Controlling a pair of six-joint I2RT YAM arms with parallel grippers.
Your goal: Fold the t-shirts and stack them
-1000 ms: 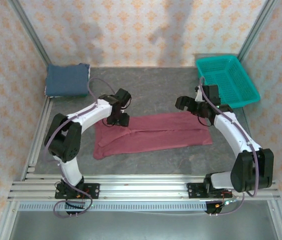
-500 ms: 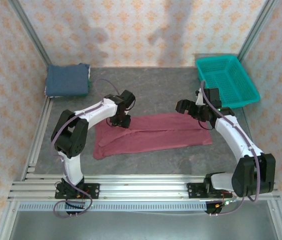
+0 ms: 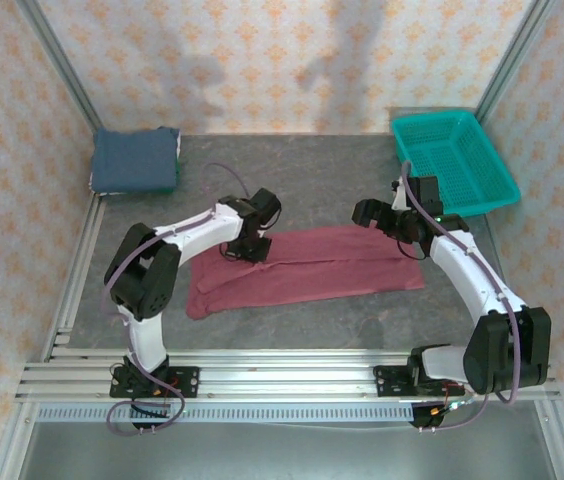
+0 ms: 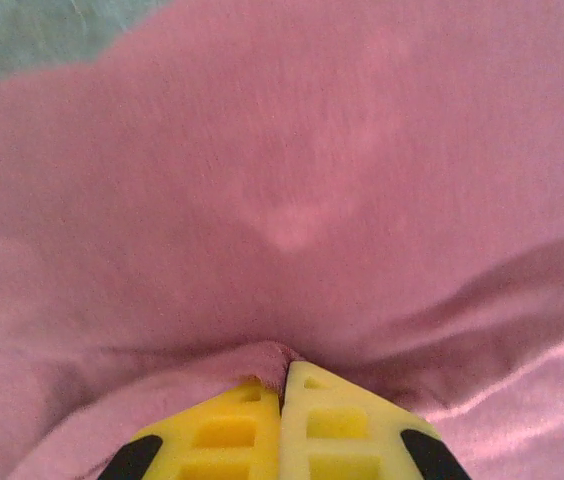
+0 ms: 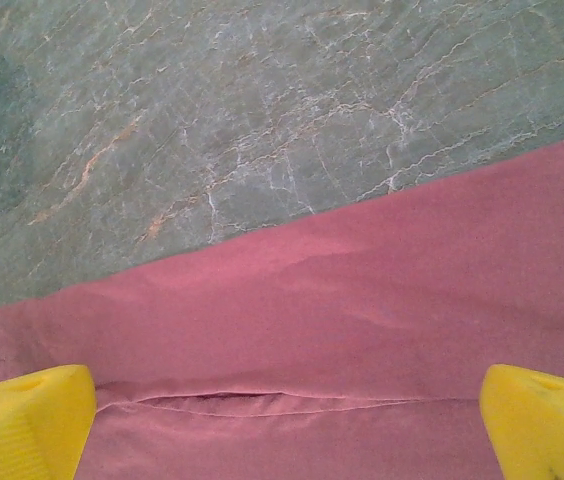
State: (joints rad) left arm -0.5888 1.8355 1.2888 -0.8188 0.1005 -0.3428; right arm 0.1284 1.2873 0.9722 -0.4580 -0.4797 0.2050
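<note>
Shirts: we counted two, maroon shirt (image 3: 312, 265) centre, blue shirt (image 3: 137, 162) upper left.
Left gripper (image 4: 282, 385): pinched tight on maroon shirt.
Right gripper (image 5: 287, 410): gaped wide, holding nothing.

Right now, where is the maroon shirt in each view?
Top external: maroon shirt spread flat, centre of picture.
Left wrist: maroon shirt everywhere below the top-left corner.
Right wrist: maroon shirt across the lower half.
Shared landmark: grey table bordering the shirt's far edge.
</note>
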